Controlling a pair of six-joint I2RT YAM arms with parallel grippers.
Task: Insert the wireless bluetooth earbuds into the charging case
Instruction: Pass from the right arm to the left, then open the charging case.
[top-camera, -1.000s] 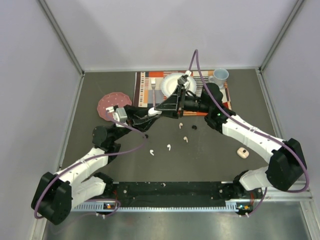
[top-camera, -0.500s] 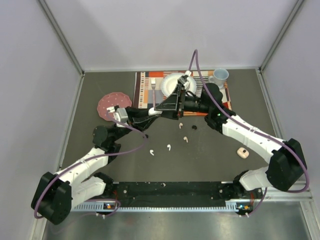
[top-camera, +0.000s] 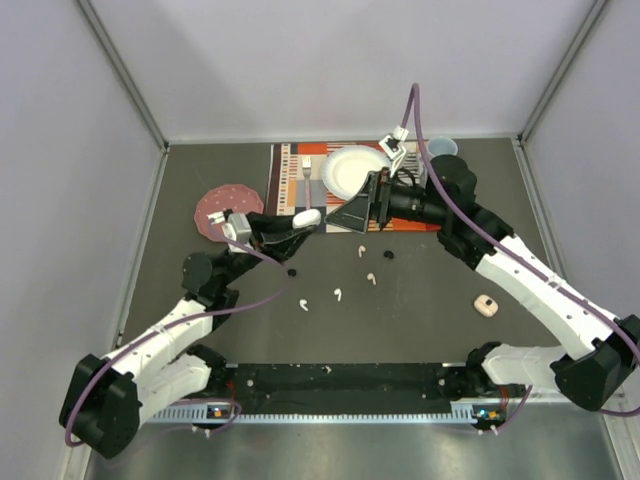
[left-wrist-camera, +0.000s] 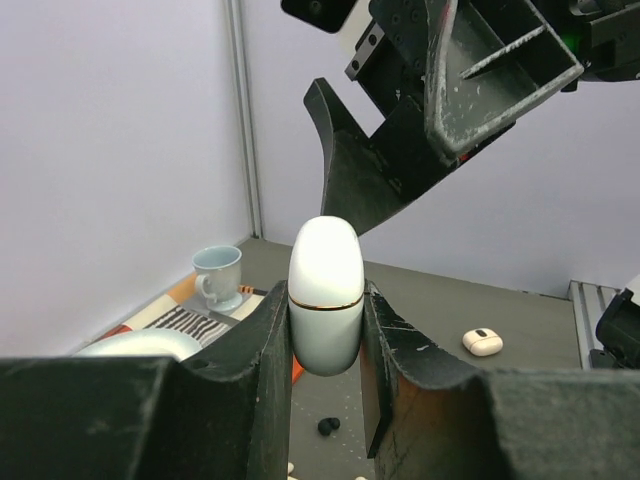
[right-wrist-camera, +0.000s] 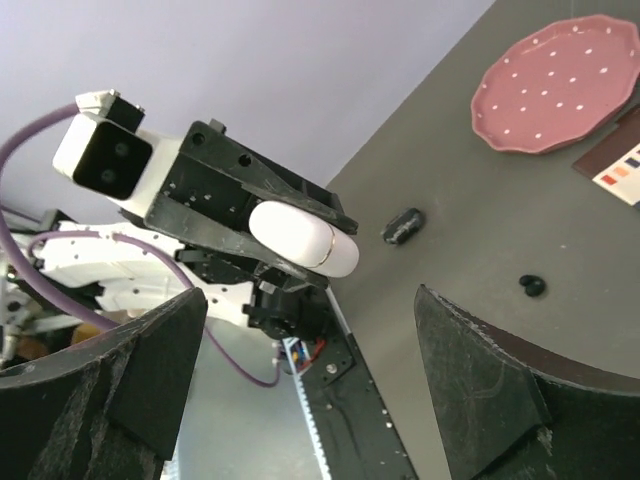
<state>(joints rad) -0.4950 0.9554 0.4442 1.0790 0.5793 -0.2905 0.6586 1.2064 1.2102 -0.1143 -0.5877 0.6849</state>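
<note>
the left pincer (top-camera: 292, 222) is clamped on the closed white charging case (left-wrist-camera: 326, 290), holding it off the dark counter (top-camera: 430, 340). the right pincer (top-camera: 352, 212) gapes wide apart, facing the case from just beside it without touching. the earbuds (top-camera: 337, 295) lie scattered on the counter below the two pincers: white, pink and black ones.

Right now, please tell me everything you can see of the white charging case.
The white charging case is a smooth, glossy, pill-shaped shell, apparently plastic, with a thin gold seam where lid meets body. It is closed. The left gripper clamps it at both sides, and its rounded end sticks out beyond the fingertips. It seems lifted off the dark table. The open right gripper faces it, apart from it.
</note>
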